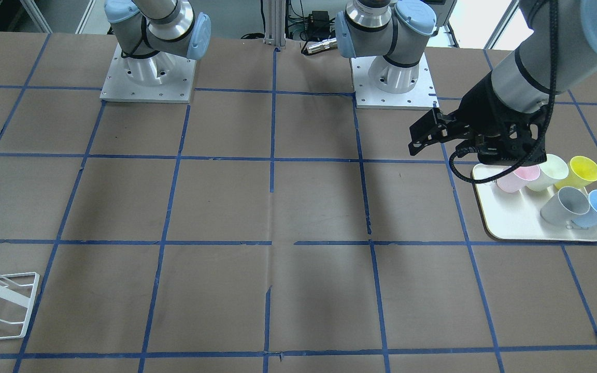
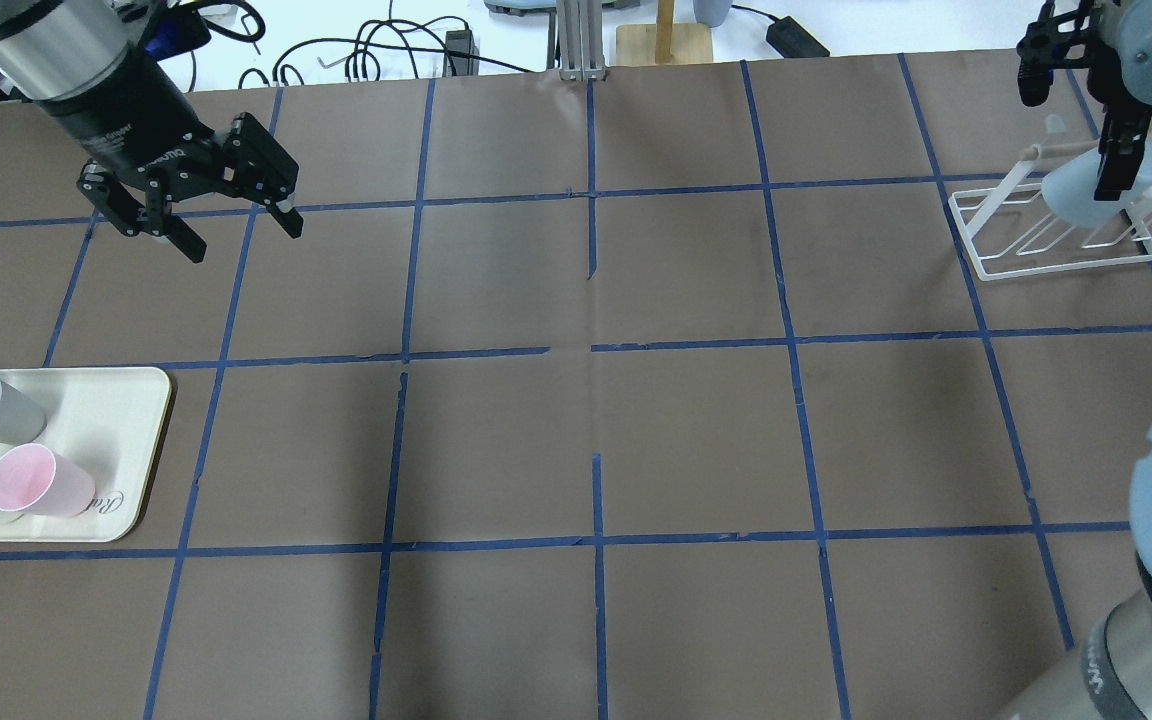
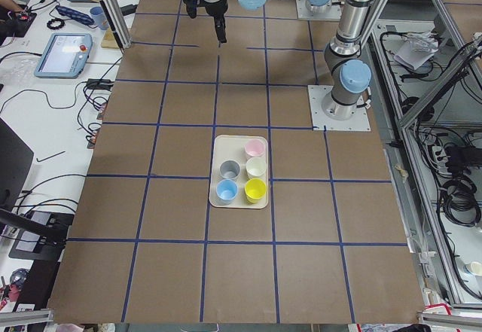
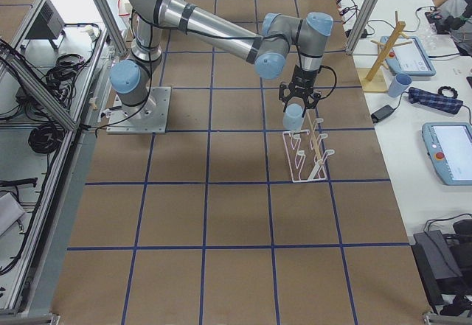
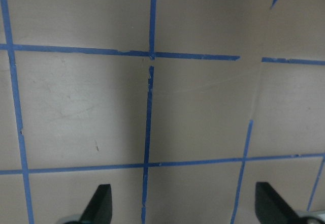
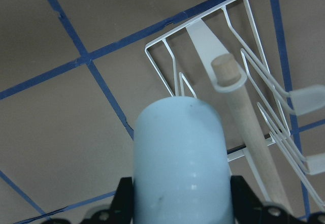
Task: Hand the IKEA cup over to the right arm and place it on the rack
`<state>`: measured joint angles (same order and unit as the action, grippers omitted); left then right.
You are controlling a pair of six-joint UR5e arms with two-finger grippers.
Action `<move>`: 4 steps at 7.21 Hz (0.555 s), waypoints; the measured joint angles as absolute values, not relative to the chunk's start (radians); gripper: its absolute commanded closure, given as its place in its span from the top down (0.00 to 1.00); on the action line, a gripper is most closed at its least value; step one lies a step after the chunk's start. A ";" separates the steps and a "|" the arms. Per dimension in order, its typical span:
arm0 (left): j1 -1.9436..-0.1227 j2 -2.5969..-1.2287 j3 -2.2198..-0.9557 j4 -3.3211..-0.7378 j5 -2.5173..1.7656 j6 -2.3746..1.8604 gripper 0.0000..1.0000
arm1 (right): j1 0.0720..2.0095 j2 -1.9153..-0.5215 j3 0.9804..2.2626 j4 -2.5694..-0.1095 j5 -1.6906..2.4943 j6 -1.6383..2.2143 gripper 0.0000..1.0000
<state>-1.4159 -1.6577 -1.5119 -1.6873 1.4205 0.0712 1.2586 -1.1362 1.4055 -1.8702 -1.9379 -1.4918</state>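
Fingers (image 6: 238,196) of the right gripper (image 6: 180,203) clamp the blue cup (image 6: 177,153) beside the wooden peg (image 6: 226,69) of the rack (image 6: 203,35), where a misaligned push could tip it; left gripper (image 2: 241,238) gapes empty.

A robotics lab. Two robot arms (image 1: 158,26) are bolted on metal plates (image 1: 174,90) near one long edge of a bench (image 1: 226,207) covered in brown paper and gridded with blue tape (image 1: 272,155). Beyond the bench's edges are aluminium posts (image 4: 102,12), loose cables (image 2: 376,45) and touchscreen pendants (image 3: 64,52).
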 measured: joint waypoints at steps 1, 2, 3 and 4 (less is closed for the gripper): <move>-1.423 -1.630 -1.555 -1.650 1.435 0.042 1.00 | 1.259 -1.129 1.405 -1.880 -1.938 -1.489 1.00; -1.443 -1.607 -1.577 -1.637 1.442 0.010 1.00 | 1.259 -1.122 1.406 -1.888 -1.935 -1.486 1.00; -1.484 -1.594 -1.587 -1.635 1.449 -0.009 1.00 | 1.259 -1.118 1.406 -1.893 -1.931 -1.484 1.00; -1.531 -1.587 -1.593 -1.635 1.484 -0.017 1.00 | 1.260 -1.119 1.405 -1.896 -1.920 -1.481 1.00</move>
<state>-1.5314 -1.5871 -1.5927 -1.6352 1.4840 -0.0170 1.2598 -1.1190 1.4049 -1.8964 -1.9204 -1.4808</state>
